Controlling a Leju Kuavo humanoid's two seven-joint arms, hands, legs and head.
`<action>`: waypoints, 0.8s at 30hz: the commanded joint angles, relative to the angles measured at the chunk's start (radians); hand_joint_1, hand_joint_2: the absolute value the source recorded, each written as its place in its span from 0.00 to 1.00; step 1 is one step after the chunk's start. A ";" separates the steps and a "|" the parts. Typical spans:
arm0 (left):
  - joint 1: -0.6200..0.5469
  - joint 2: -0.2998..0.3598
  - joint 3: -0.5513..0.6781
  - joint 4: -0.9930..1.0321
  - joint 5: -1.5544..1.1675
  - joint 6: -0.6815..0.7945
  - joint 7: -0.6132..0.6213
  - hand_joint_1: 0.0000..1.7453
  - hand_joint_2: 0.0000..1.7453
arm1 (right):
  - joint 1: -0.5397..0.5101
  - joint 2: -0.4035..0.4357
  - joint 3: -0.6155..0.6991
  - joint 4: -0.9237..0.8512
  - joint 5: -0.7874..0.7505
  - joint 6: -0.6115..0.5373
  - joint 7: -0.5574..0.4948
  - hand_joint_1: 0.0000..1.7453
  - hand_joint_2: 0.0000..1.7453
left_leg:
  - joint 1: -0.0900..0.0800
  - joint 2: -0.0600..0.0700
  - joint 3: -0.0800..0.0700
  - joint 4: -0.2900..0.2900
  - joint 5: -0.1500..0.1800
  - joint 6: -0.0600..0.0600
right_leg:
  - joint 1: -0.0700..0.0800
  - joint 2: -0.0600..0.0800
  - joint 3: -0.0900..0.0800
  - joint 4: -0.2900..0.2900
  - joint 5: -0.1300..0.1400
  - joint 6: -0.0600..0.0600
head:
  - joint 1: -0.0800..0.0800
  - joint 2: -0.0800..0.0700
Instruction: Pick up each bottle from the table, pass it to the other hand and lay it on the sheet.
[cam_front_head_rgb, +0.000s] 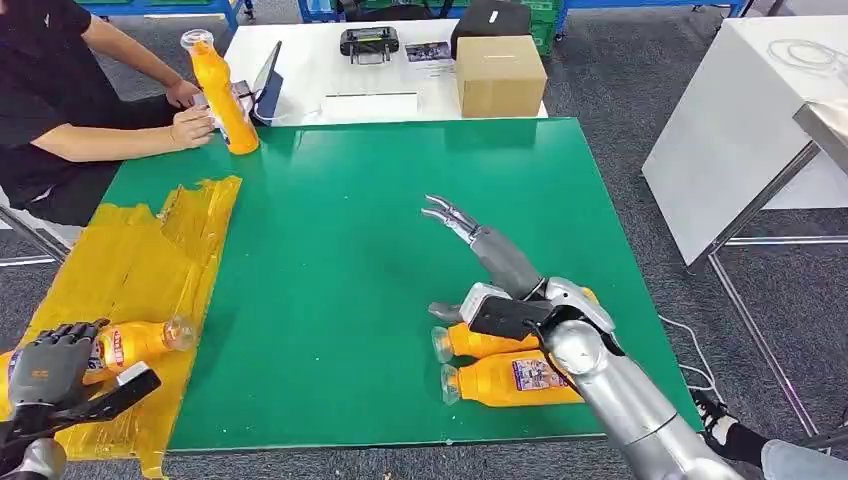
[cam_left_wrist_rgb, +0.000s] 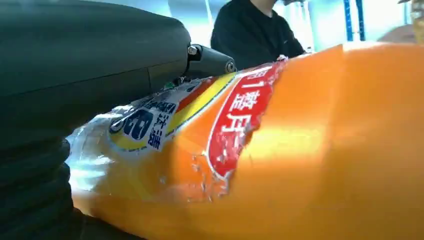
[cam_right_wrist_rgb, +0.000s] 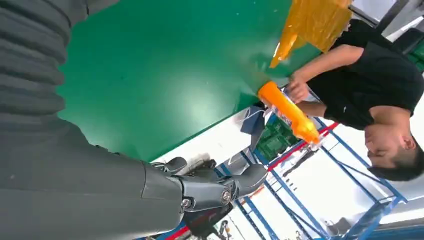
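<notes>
One bottle is down on the sheet, two wait on the table, and a fourth is in a person's hands.

Head view: the left hand (cam_front_head_rgb: 45, 368) is open over an orange bottle (cam_front_head_rgb: 140, 342) lying on the yellow sheet (cam_front_head_rgb: 150, 255) at the table's (cam_front_head_rgb: 350, 230) front-left corner, so by my reading this one is placed and let go. The right hand (cam_front_head_rgb: 470, 235) hovers with fingers spread, holding nothing, over two bottles (cam_front_head_rgb: 500, 362) lying near the front edge, both yet to be passed. A person (cam_front_head_rgb: 60, 90) holds a standing bottle (cam_front_head_rgb: 222, 95) at the far-left corner. Left wrist view: the placed bottle's label is torn, red with white characters I cannot read with certainty. Right wrist view: the fingers stand apart above the green surface.
</notes>
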 joint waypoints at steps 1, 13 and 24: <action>0.053 -0.073 -0.142 0.015 -0.010 -0.043 -0.005 0.00 0.00 | -0.051 0.019 0.038 0.101 0.000 -0.007 0.005 0.00 1.00 | -0.001 0.003 0.003 -0.002 0.000 0.002 | -0.001 0.002 0.002 -0.003 0.000 0.000 | 0.000 0.000; 0.098 -0.062 -0.165 -0.060 0.016 -0.091 -0.018 0.00 0.00 | -0.056 0.036 0.041 0.124 0.000 -0.009 0.004 0.00 1.00 | -0.004 -0.001 0.004 -0.002 0.000 0.004 | -0.003 -0.003 0.005 -0.002 0.000 0.001 | 0.000 0.000; 0.169 -0.116 -0.052 -0.317 0.463 -0.278 -0.163 0.00 0.00 | 0.020 -0.008 0.035 0.069 0.047 -0.031 0.003 0.00 1.00 | -0.003 0.001 0.002 -0.001 -0.001 0.004 | -0.002 -0.003 0.003 -0.003 -0.001 0.001 | 0.000 0.000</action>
